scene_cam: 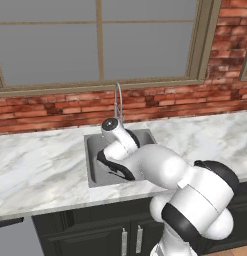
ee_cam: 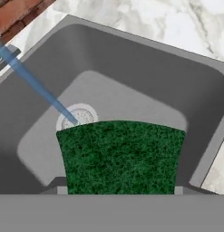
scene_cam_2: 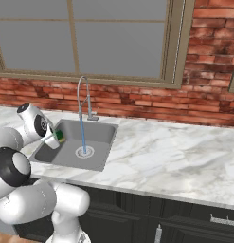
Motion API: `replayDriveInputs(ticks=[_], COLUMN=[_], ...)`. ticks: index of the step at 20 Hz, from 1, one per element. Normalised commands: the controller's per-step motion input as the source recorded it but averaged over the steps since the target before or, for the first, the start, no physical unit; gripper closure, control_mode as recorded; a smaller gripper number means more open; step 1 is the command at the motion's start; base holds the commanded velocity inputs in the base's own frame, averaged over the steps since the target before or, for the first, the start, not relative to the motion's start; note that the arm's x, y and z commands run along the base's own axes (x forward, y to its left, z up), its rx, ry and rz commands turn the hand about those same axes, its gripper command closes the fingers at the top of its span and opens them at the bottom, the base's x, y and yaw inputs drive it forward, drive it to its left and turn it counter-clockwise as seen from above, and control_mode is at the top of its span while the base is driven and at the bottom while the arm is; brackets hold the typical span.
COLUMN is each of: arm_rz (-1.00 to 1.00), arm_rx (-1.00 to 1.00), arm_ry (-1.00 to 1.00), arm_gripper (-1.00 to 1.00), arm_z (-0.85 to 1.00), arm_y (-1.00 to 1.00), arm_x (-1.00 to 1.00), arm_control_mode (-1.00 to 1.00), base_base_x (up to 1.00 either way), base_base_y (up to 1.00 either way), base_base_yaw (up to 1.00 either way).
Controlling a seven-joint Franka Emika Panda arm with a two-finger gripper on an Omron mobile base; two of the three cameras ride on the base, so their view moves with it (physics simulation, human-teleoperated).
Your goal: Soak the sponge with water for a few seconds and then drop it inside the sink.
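My gripper (scene_cam_2: 55, 138) is shut on the sponge (scene_cam_2: 59, 136), a small block with a dark green top and a yellow underside, held over the left part of the grey sink (scene_cam_2: 100, 138). In the hand view the sponge (ee_cam: 120, 156) spreads its green face between my two fingertips (ee_cam: 60, 189), above the basin floor. The water (scene_cam_2: 83, 135) falls as a thin blue stream from the silver gooseneck tap (scene_cam_2: 81, 95) onto the round drain (ee_cam: 77, 117). The stream (ee_cam: 36, 84) passes beside the sponge, a little apart from it. In the left base view my arm hides most of the sink (scene_cam: 91, 160).
White marble counter (scene_cam_2: 161, 161) runs both sides of the basin, with a brick wall (scene_cam_2: 137, 102) and a window behind. Dark cabinets (scene_cam: 95, 232) stand under the counter. The tap (scene_cam: 118, 102) rises at the sink's back edge.
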Motion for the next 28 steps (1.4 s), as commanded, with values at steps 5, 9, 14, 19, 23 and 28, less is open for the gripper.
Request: replayDriveInputs(ticks=[5, 9, 14, 19, 23, 28], arm_rz=[-0.20, -0.11, -0.03, 0.00, 0.00, -0.01], arm_rx=[-0.06, -0.04, -0.01, 0.00, 0.00, 0.00], arm_ry=[0.00, 0.00, 0.00, 0.00, 0.00, 0.00], arm_gripper=[1.00, 1.00, 1.00, 1.00, 1.00, 1.00], arm_z=[-0.17, -0.02, -0.03, 0.00, -0.13, -0.26], arm_y=[-0.26, -0.11, -0.02, -0.08, -0.05, 0.00], arm_x=[0.28, 0.21, 0.33, 0.31, 0.23, 0.30], arm_control_mode=[-1.00, -1.00, -1.00, -1.00, -1.00, -1.00], base_base_x=[0.00, 0.00, 0.00, 0.00, 0.00, 0.00], base_base_y=[0.00, 0.00, 0.00, 0.00, 0.00, 0.00], base_base_yaw=[0.00, 0.00, 0.00, 0.00, 0.00, 0.00])
